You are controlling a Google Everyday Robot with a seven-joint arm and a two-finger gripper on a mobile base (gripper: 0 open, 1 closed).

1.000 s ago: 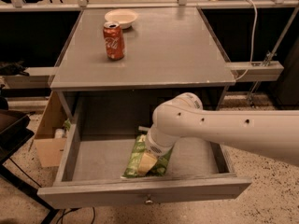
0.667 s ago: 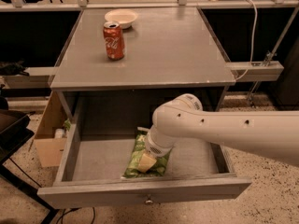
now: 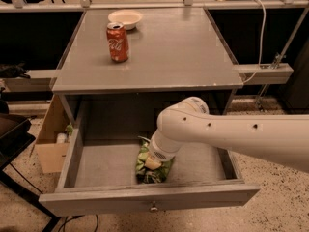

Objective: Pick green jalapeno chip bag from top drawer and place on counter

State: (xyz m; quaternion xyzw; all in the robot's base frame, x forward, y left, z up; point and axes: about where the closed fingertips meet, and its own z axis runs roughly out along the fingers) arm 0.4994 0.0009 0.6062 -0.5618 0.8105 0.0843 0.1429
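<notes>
one camera | high front, looking down | close | hand (image 3: 153, 163) in top drawer (image 3: 145, 198)

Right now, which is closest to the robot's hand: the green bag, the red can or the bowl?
The green jalapeno chip bag in the top drawer: the gripper is right down at it, while the red can and bowl sit on the counter.

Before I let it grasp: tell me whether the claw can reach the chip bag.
Probably yes: the claw is down in the open top drawer, right over the green jalapeno chip bag, unobstructed.
</notes>
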